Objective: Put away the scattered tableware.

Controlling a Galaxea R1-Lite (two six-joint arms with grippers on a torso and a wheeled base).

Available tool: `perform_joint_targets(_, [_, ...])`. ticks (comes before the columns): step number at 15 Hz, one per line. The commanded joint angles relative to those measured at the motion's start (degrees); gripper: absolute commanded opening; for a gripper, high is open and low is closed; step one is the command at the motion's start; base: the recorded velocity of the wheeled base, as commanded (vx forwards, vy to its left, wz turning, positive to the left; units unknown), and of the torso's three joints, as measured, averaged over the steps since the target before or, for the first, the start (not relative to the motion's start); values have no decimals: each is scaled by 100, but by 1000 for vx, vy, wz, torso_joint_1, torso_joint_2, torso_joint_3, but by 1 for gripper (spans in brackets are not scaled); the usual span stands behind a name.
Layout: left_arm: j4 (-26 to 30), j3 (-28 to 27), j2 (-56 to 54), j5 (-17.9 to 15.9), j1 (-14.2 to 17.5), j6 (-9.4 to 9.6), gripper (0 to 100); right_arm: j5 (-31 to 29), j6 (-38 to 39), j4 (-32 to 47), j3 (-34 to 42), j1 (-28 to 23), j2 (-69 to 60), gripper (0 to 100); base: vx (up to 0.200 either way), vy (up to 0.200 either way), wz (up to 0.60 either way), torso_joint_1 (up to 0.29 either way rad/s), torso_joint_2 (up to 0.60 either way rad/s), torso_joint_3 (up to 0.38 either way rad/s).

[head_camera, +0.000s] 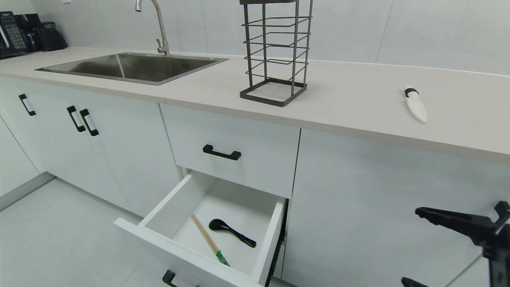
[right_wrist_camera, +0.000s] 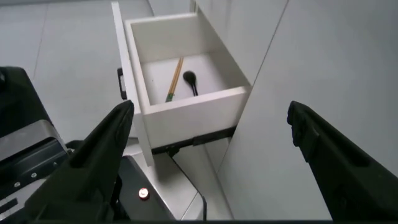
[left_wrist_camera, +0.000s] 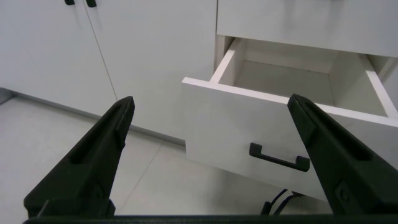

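- Currently chopsticks (head_camera: 205,237) and a black spoon (head_camera: 232,231) lie in the open drawer (head_camera: 271,235); one white utensil (head_camera: 415,105) (perhaps a sheathed knife) lies on the worktop (head_camera: 358,99), well right of the wire rack (head_camera: 275,52).
- Left gripper (left_wrist_camera: 210,99) and right gripper (right_wrist_camera: 210,107) hang low, jaws wide apart, empty.
- Best next: lift the right gripper and pinch the utensil across its middle.

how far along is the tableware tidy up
Partly done: the chopsticks and black spoon lie in the open drawer. Nothing is in hand; the left gripper and right gripper are open and empty. Left: the white utensil on the counter, then probably closing the drawer.
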Motion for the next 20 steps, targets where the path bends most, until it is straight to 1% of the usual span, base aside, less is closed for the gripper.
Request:
perform_joint_targets(1, [-1,0,7,1,0,-1,100,353,7,296,266,-223,-1633,100,0,0,0,0,0,0])
perform_joint_targets(3, [-1,0,7,1,0,-1,100,397,95,340,538,-389,-2442,100,0,0,0,0,0,0])
perform_joint_targets(4, [-1,0,7,1,0,-1,100,397,192,402,617,-671,-2820,100,0,0,0,0,0,0])
perform_joint_targets(5, [-1,0,7,1,0,-1,100,397,227,472,617,-803,-2969,100,0,0,0,0,0,0])
perform_joint_targets(6, [-1,0,7,1,0,-1,100,388,280,718,573,-1224,-3356,100,0,0,0,0,0,0])
perform_joint_targets(7, [-1,0,7,1,0,-1,100,388,280,780,547,-1400,-3444,100,0,0,0,0,0,0])
perform_joint_targets(8, [-1,0,7,1,0,-1,100,388,271,797,529,-1936,-3611,100,0,0,0,0,0,0])
perform_joint_targets(9, [-1,0,7,1,0,-1,100,388,280,797,529,-2306,-3734,100,0,0,0,0,0,0])
perform_joint_targets(10, [-1,0,7,1,0,-1,100,397,271,806,538,-2508,-3804,100,0,0,0,0,0,0])
perform_joint_targets(11, [-1,0,7,1,0,-1,100,388,236,832,600,-2903,-4059,100,0,0,0,0,0,0])
perform_joint_targets(12, [-1,0,7,1,0,-1,100,388,236,841,600,-2965,-4103,100,0,0,0,0,0,0])
perform_joint_targets(13, [-1,0,7,1,0,-1,100,380,262,1175,758,-3773,-4656,100,0,0,0,0,0,0])
perform_joint_targets(14, [-1,0,7,1,0,-1,100,397,262,1439,846,-3967,-4964,100,0,0,0,0,0,0])
perform_joint_targets(15, [-1,0,7,-26,0,-10,100,397,244,1658,1021,-4011,-5237,100,0,0,0,0,0,0])
perform_joint_targets(16, [-10,0,7,-43,0,-10,100,397,253,1676,1276,-4081,-5386,100,0,0,0,0,0,0])
perform_joint_targets(18, [-10,0,7,-34,0,-10,100,371,341,1869,1276,-4090,-5386,100,0,0,0,0,0,0])
perform_joint_targets(20, [-10,0,7,-43,0,-10,100,142,367,2643,1276,-4090,-5386,100,0,0,0,0,0,0])
